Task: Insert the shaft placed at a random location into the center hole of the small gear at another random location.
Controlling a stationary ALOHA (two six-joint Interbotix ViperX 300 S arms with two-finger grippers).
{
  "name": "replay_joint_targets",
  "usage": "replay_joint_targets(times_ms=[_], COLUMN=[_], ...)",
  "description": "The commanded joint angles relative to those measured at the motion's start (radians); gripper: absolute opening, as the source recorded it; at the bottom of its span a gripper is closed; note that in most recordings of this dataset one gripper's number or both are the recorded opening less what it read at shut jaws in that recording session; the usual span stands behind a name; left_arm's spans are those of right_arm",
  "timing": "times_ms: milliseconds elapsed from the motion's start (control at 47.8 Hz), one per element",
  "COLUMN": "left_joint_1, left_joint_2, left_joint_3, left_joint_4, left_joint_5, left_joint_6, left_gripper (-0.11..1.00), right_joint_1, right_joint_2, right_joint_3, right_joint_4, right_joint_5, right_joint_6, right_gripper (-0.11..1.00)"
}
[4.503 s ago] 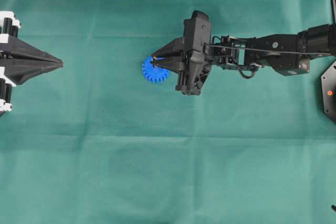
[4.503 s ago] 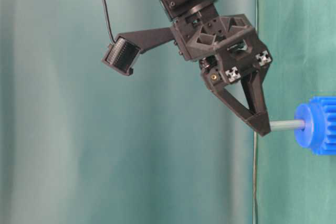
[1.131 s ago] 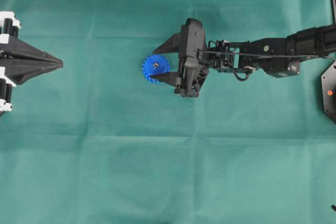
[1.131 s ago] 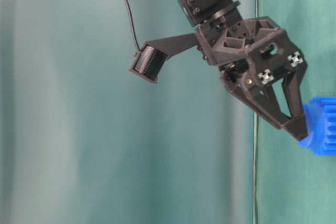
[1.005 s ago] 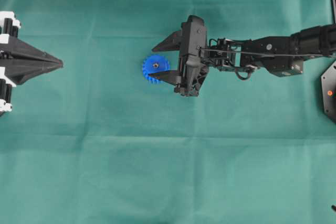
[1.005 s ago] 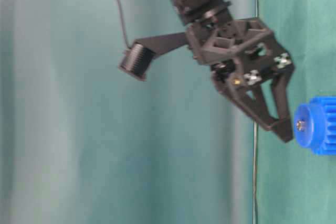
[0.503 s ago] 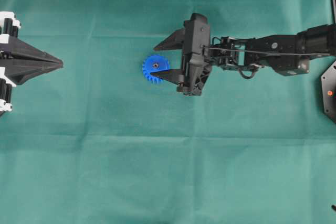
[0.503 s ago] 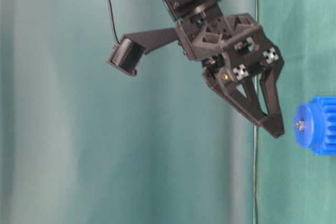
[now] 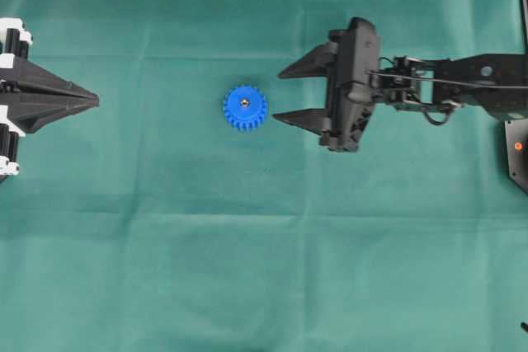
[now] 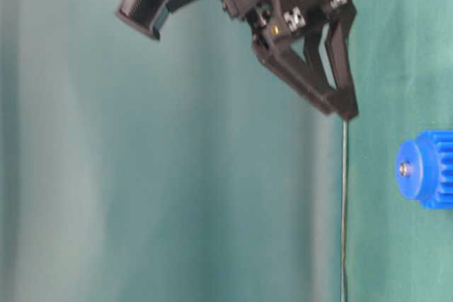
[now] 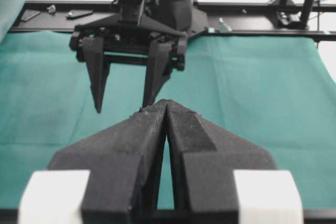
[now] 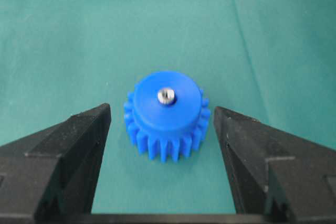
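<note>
Insertion is looking finished, going by how things are lying now. Nearest the right wrist camera, the right claw [image 12: 161, 169] is standing wide open and holding nothing, its two black fingers flanking but clear of the bright blue plastic toothed small gear [image 12: 166, 114]. That gear is resting flat on the green cloth-covered table [image 9: 247, 245], near the middle and a little toward the far edge in the overhead view. The tiny silvery-grey metal shaft [image 12: 166, 96] is sitting upright in the center hole, only its pale round end showing. Nothing appears left except parking the arm. Far off at the left edge, the left claw [image 9: 92, 101] is sitting pressed shut and empty. Counting: one gear, one shaft, two claws.
</note>
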Motion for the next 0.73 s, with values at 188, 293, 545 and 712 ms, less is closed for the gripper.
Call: replay_joint_targets(times_ms=[188,293,545,712], left_joint_1=[0.002,0.002,0.002,0.002], left_joint_2=[0.003,0.003,0.005,0.005], left_joint_3=[-0.021,-0.021,-0.021,-0.021], left_joint_4=[0.002,0.002,0.002,0.002], left_joint_5=[-0.006,-0.006,-0.006,-0.003], left_joint_6=[-0.003,-0.003,-0.003,-0.003], left_gripper=[0.00,0.00,0.00,0.00], right_joint_1=[0.000,0.000,0.000,-0.002], right_joint_2=[-0.104,-0.115,-0.115,-0.115], right_joint_3=[0.057,0.066,0.064,0.064], right_joint_4=[0.006,0.006,0.006,0.006], right_joint_5=[0.000,0.000,0.000,0.000], right_joint_6=[-0.002,-0.002,-0.002,-0.002], right_gripper=[0.78,0.78,0.78,0.78])
